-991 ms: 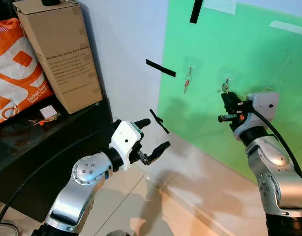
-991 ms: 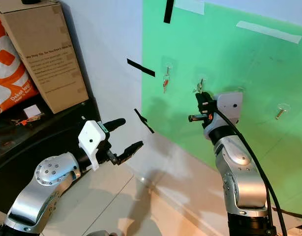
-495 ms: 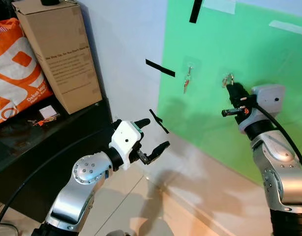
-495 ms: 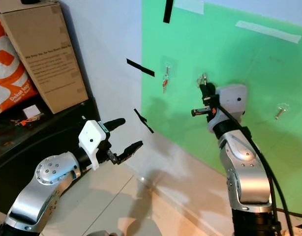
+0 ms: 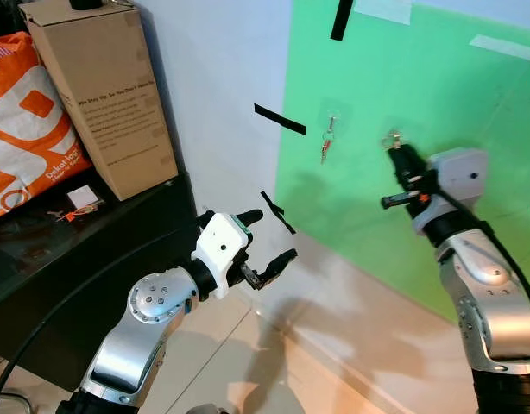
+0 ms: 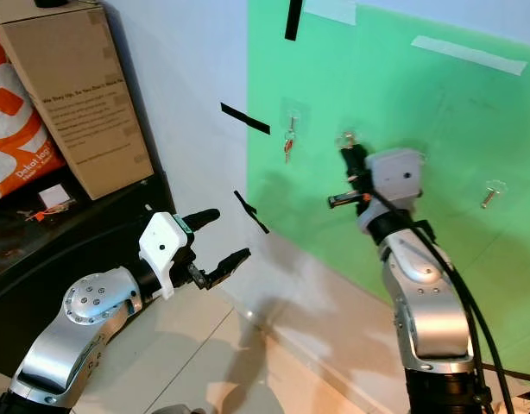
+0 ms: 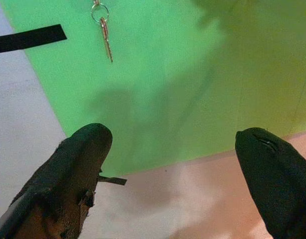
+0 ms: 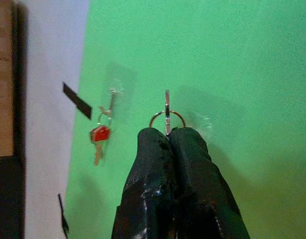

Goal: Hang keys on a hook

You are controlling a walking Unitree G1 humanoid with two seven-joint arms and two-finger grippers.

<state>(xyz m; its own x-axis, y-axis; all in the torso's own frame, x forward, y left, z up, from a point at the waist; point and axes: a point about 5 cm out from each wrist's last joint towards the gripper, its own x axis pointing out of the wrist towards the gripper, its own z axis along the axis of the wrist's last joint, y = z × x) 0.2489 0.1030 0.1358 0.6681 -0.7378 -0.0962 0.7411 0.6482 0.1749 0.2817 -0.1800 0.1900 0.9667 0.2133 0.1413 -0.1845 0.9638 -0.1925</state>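
Keys sitting pinched between the closed black fingertips of the right gripper, ring and one blade poking out past the tips. Being held up against the green panel, close beside a clear hook stuck to that panel; whether touching the hook, impossible to tell. Raised at about the height of the neighbouring hook, with the silver right arm reaching up from below.

Hanging from that neighbouring hook, toward the robot's left: another set of keys, one with a red head, dangling flat against the green panel.

Hovering low and well apart from the panel: left gripper, fingers spread wide, holding nothing, pointing toward the lower part of the wall. Looking between those spread fingers in the left wrist view, showing green panel above and pale wall below.

Sticking to the white wall beside the panel's edge: strips of black tape, one more lower down, another near the top on the green.

Standing at the robot's left on a dark cabinet: brown cardboard box, upright, with an orange and white bag just beside it.
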